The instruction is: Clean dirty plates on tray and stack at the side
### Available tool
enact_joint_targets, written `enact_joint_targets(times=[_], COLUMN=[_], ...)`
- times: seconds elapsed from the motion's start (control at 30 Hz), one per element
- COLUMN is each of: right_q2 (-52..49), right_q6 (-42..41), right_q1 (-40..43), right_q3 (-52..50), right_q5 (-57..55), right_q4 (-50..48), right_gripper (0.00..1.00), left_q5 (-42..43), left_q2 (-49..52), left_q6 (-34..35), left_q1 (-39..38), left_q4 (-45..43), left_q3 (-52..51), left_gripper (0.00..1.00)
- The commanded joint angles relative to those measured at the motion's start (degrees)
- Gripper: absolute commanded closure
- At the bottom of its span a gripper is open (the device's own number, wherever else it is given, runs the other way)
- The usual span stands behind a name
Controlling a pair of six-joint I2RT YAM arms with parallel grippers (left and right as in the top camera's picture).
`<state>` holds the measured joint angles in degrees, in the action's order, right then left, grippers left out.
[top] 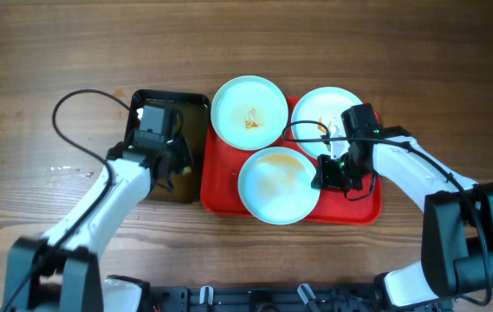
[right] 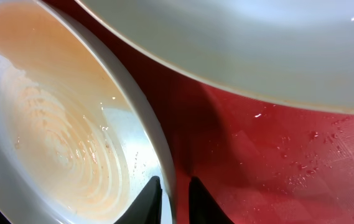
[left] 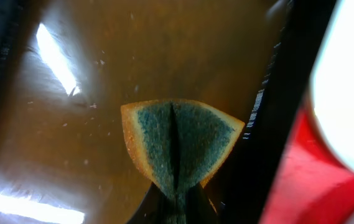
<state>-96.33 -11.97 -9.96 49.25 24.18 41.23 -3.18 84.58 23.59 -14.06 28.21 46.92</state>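
Three pale plates lie on the red tray (top: pixel 218 189). The back left plate (top: pixel 249 113) has an orange-brown smear and overhangs the tray's back edge. The back right plate (top: pixel 320 117) is smeared too. The front plate (top: pixel 276 184) holds a thin orange film of sauce. My right gripper (top: pixel 327 176) straddles the front plate's right rim. In the right wrist view its fingers (right: pixel 175 200) are part open around that rim (right: pixel 158 143). My left gripper (top: pixel 166 165) is in the black tub (top: pixel 170 102). In the left wrist view it (left: pixel 175 202) is shut on a folded green and yellow sponge (left: pixel 177 143).
The black tub (left: pixel 71 124) holds brownish water and stands against the tray's left side. The back right plate (right: pixel 257 43) hangs close above the wet tray floor (right: pixel 276 162) in the right wrist view. Bare wooden table (top: pixel 55 52) surrounds the tray and tub.
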Motion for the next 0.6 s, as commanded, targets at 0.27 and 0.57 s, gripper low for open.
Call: enact_joint_targets(times=[0.27, 0.57], right_q2=[-0.6, -0.6], right_q6=[-0.2, -0.2], right_q1=[0.2, 0.2], right_q3=[0.9, 0.9], right_q5=[-0.3, -0.1], right_q4=[0.2, 0.4], right_gripper=[0.84, 0.83], left_q5=[0.1, 3.7], left_q2=[11.2, 11.2], left_q6=[-3.7, -3.7], left_q1=[0.4, 0.4], left_q4=[1.5, 5.6], left_q3=[-0.1, -0.1], left_gripper=[0.37, 0.96])
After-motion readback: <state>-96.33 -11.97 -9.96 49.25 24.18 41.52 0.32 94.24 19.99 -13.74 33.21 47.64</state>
